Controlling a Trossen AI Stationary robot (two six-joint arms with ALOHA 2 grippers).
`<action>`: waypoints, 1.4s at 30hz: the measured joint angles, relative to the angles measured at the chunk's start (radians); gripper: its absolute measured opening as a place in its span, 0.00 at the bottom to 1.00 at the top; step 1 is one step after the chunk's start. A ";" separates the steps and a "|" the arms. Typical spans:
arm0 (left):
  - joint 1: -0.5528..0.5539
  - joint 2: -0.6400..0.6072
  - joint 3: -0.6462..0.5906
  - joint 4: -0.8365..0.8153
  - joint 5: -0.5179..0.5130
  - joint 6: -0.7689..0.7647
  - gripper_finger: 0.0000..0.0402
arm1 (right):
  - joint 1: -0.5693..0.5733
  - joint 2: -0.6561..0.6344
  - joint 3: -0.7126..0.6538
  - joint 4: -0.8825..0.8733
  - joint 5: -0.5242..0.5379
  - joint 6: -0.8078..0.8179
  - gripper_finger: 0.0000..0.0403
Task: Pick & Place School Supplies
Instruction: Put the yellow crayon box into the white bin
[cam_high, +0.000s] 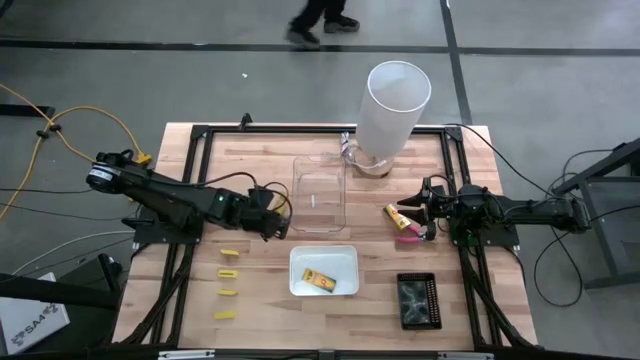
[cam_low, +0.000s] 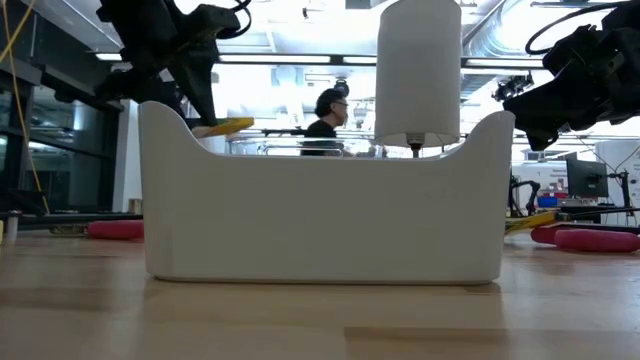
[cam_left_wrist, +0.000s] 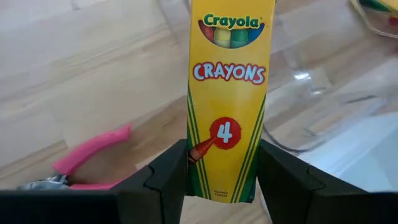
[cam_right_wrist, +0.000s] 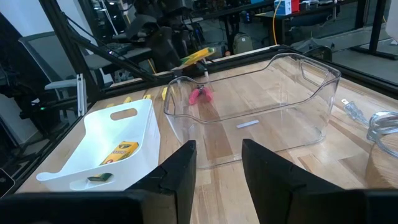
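- Your left gripper held a crayon box. The two fingers pressed on its two long sides, near its lower end.
- The box stuck straight out past the fingertips. Its long side ran the same way the gripper pointed.
- From above, your left gripper was up off the table, just beside the left wall of the clear tray.
- The white tray sat in front of the clear tray. One crayon box already lay in it.
- I think the box in your grip should go in a tray next. Both trays lay to the right of the gripper, and the clear one was nearer.
- The box hung long past the fingers, so I think its far end could bump a tray wall if you stayed low.
- Pink scissors lay on the wood under your left gripper.
- Four small yellow blocks lay in a row near the left front of the table.
- Your right gripper waited with its fingers apart and nothing between them. It sat right of the clear tray.
- Another crayon box and more pink scissors lay just beside the right gripper, so that arm was nearer to those.
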 joint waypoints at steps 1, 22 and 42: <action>-0.002 0.000 0.001 0.011 0.005 0.012 0.42 | 0.000 0.000 0.000 0.000 0.000 0.000 0.30; -0.054 0.000 0.012 0.261 0.236 0.346 0.42 | 0.000 0.000 0.000 0.000 0.000 0.000 0.30; -0.132 0.202 0.161 0.356 0.289 0.479 0.42 | 0.000 0.000 0.000 -0.001 0.000 0.000 0.30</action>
